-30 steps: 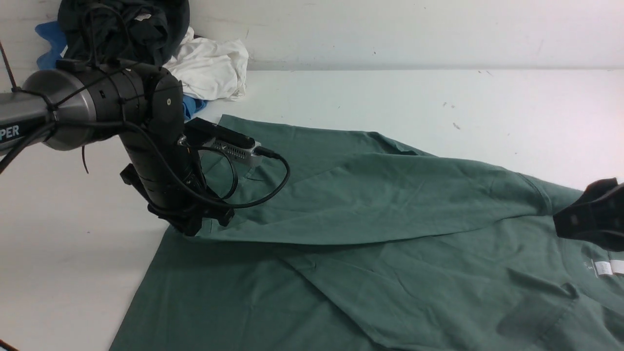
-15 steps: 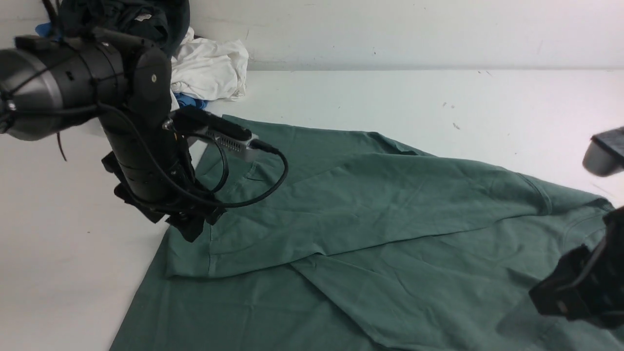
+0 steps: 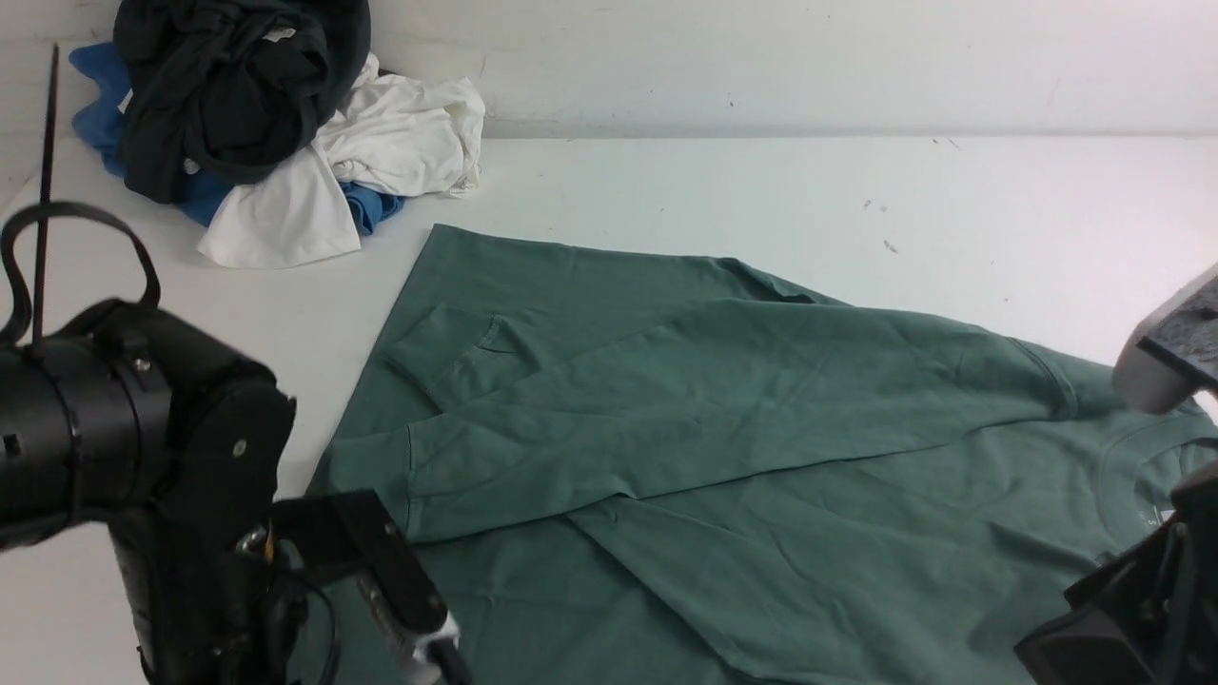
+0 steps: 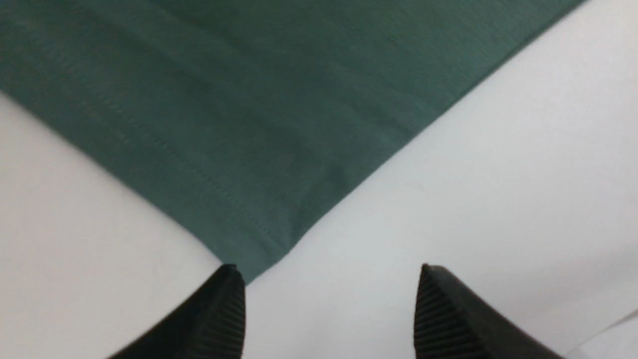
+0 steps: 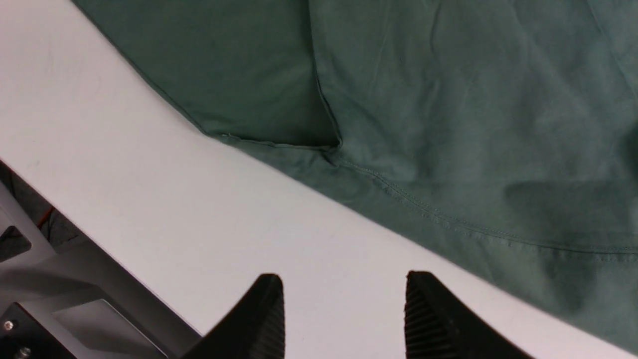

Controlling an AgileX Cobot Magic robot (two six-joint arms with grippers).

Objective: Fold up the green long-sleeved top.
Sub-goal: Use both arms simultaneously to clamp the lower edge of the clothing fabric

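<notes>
Left wrist view | left fingers (image 4: 219, 319) now apart | green long-sleeved top (image 4: 249, 99) released

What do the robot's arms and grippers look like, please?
The left arm is a bulky black cylinder with small screws and a black cable looping over it; the right arm is black too. The left gripper and right gripper have black, tapered, ribbed fingers.

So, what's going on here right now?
The green top lies spread on the white table, one sleeve folded across its body. Neither claw holds anything. The left claw hangs open by a hem corner, and the right claw is open over the table beside the top. Other clothes lie piled far left.
</notes>
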